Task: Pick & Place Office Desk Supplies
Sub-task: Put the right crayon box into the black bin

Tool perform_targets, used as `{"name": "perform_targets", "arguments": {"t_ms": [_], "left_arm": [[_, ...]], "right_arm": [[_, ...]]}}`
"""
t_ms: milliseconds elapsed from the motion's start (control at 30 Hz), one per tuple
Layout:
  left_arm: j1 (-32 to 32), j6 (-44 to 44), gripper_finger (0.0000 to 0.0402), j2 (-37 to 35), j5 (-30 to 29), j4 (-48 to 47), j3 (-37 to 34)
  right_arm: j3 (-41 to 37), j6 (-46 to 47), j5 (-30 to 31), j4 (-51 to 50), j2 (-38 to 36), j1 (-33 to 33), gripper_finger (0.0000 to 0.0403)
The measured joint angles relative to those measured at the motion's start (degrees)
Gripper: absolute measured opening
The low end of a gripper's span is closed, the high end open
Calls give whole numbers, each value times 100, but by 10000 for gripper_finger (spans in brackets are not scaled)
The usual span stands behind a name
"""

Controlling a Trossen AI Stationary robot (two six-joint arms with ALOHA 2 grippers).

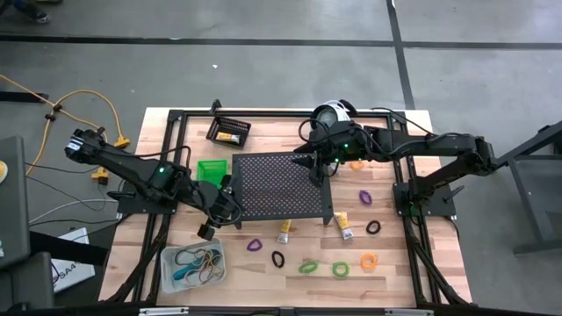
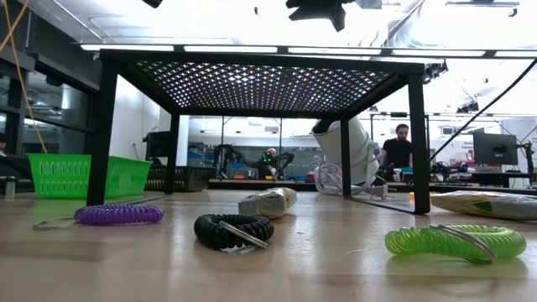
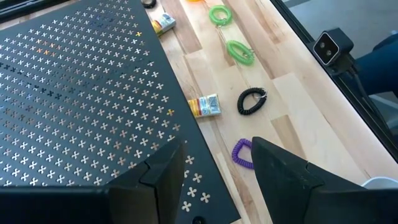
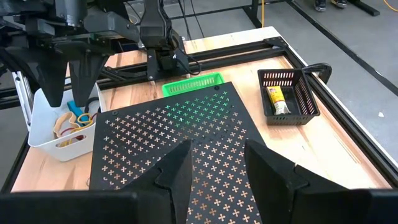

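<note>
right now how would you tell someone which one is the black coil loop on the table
Find the big black perforated stand in the table's middle. On the bare wood along its front edge lies a row of coil loops; the black coil loop sits between the purple loop and a green loop. It is that front row's only black one.

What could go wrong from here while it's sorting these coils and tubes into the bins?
1. The left hand hangs open close to the near corner of the big black perforated metal stand; reaching down for the purple coiled loop it could clip that edge.
2. The right hand, open and empty, hovers well above the stand's top and could scrape it if it comes down there.
3. The small yellow tube lies against the stand's near edge, leaving little room for fingers.
</note>
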Motion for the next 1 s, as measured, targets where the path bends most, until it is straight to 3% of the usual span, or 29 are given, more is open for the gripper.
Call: {"name": "perform_targets", "arguments": {"t_ms": [1000], "left_arm": [[2,4,177,2,4,2,0]], "right_arm": [[0,12,4,667,0,-3,135]]}}
